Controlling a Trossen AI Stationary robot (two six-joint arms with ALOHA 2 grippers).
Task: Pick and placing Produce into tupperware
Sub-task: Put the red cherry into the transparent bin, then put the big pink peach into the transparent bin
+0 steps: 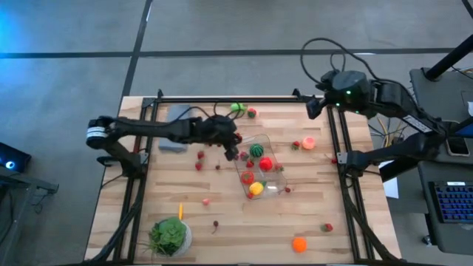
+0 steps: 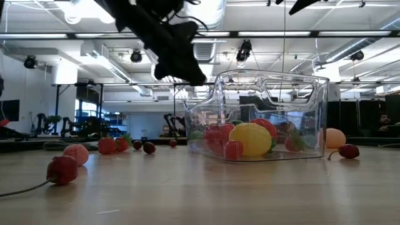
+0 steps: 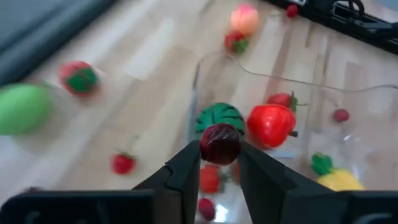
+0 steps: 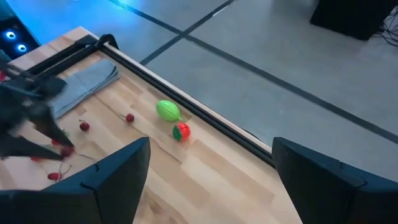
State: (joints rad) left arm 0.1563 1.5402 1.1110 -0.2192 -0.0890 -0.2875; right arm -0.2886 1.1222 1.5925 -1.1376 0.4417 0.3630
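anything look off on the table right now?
Nothing damaged or spilled. The tupperware sits skewed to the table edges, and much produce lies loose around it, like the orange piece near the front. The left gripper holds a dark red berry over the tub.

Light is even and fairly bright over the table (image 1: 222,214), with only soft shadows under the arms. A blue glow spills in at the upper left of the high view and the upper left of the right wrist view. In the low view, ceiling lamps glare white along the top and glint on the tub (image 2: 269,115). The left wrist view is blurred, worst at its left edge.
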